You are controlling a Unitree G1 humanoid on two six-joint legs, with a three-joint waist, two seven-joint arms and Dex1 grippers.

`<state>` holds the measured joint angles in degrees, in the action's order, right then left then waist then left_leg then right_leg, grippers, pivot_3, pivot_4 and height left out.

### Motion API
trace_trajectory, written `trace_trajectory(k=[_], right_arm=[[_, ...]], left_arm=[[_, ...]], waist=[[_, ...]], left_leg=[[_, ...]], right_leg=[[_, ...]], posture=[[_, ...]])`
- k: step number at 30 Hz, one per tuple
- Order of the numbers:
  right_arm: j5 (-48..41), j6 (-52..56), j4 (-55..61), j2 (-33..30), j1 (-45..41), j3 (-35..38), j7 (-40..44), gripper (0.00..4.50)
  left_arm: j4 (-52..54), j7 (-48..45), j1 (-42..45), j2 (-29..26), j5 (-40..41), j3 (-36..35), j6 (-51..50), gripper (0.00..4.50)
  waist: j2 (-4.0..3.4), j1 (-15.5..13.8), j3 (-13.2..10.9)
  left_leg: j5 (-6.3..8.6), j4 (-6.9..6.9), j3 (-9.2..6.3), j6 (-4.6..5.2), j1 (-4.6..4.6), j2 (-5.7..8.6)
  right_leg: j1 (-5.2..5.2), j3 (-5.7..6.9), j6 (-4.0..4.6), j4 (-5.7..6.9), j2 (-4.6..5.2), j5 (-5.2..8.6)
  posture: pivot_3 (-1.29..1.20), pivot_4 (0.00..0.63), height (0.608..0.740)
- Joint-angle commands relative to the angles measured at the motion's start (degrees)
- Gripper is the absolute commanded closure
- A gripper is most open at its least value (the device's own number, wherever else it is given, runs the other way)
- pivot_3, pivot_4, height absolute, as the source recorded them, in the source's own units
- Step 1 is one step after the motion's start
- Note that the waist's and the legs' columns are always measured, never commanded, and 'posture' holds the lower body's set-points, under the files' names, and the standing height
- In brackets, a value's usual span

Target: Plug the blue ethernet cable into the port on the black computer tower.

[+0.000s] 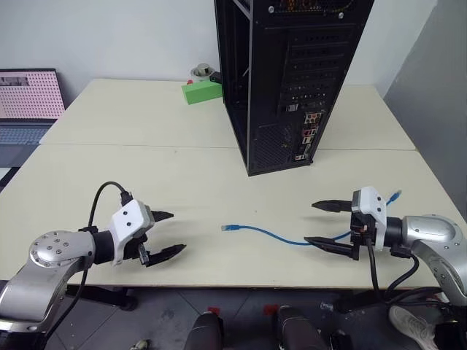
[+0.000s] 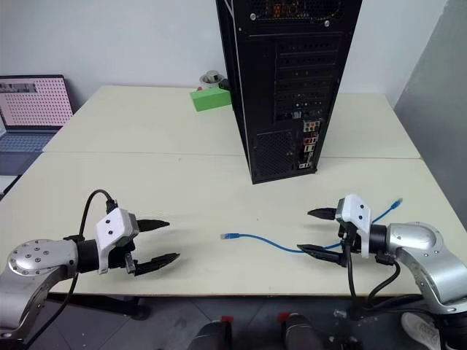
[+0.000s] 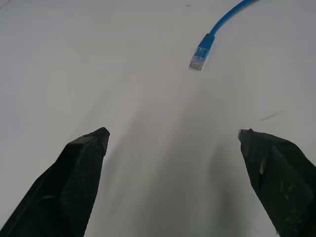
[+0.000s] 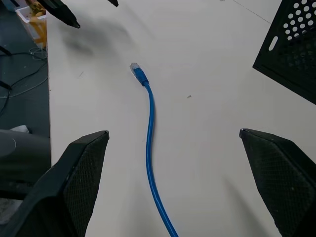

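The blue ethernet cable (image 1: 273, 235) lies on the cream table, one clear plug (image 1: 228, 228) near the table's middle front, the other end (image 1: 395, 195) past my right wrist. My left gripper (image 1: 169, 233) hovers open to the left of that plug, which shows ahead of its fingers (image 3: 200, 55). My right gripper (image 1: 323, 224) stands open over the cable's middle stretch (image 4: 149, 148), nothing held. The black computer tower (image 1: 292, 73) stands upright at the table's back, its rear facing me. The port sits among the coloured connectors (image 1: 309, 135) low on that rear panel; I cannot single it out.
A small green box (image 1: 201, 91) with a round metal object behind it sits left of the tower. A laptop (image 1: 28, 102) stands off the table's far left edge. A seam (image 1: 146, 146) runs across the tabletop between two joined tables.
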<state>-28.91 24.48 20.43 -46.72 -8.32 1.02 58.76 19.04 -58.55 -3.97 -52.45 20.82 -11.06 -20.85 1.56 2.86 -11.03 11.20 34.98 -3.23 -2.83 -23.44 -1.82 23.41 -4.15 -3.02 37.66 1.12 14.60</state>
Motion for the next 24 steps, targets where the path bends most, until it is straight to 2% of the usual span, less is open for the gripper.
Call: trace_trajectory(k=[1, 13, 21, 24], right_arm=[[-1.00, 0.06, 0.96, 0.16, -1.19, 0.80, 0.71, 0.00], [1.28, -0.92, -0.02, 2.82, -2.97, -1.56, -0.43, 0.00], [8.36, -3.15, -6.52, 12.26, -10.65, -12.46, -2.44, 0.00], [12.08, -4.94, -12.68, 18.15, -14.41, -17.27, -3.58, 0.00]], left_arm=[[2.34, -0.61, 0.31, -0.59, 1.46, -1.56, 0.04, 0.03], [3.16, 0.00, -0.40, -0.91, -1.16, 0.49, 0.53, 0.03], [0.96, 0.94, 1.59, 0.44, -2.21, 2.46, 1.09, 0.03], [0.54, 0.47, 1.87, 0.41, -2.45, 2.95, 1.53, 0.03]], waist=[[0.00, -0.01, 0.00], [0.00, 0.03, 0.00], [0.03, 0.32, 0.00], [0.03, 0.43, 0.00]], left_leg=[[0.00, 0.00, 0.00, 0.00, 0.00, 0.00], [0.00, 0.00, 0.00, 0.00, 0.01, 0.00], [0.00, 0.01, 0.00, 0.00, 0.02, 0.00], [0.00, 0.00, -0.01, 0.00, 0.03, -0.01]], right_leg=[[0.00, 0.00, 0.00, 0.01, 0.00, 0.00], [0.00, 0.01, 0.00, 0.02, -0.01, 0.00], [0.01, 0.01, 0.00, 0.05, -0.02, 0.00], [0.03, 0.02, 0.00, 0.10, -0.04, -0.01]], posture=[[0.00, 0.150, 0.740], [0.00, 0.150, 0.740], [0.00, 0.150, 0.740], [0.00, 0.150, 0.740]])
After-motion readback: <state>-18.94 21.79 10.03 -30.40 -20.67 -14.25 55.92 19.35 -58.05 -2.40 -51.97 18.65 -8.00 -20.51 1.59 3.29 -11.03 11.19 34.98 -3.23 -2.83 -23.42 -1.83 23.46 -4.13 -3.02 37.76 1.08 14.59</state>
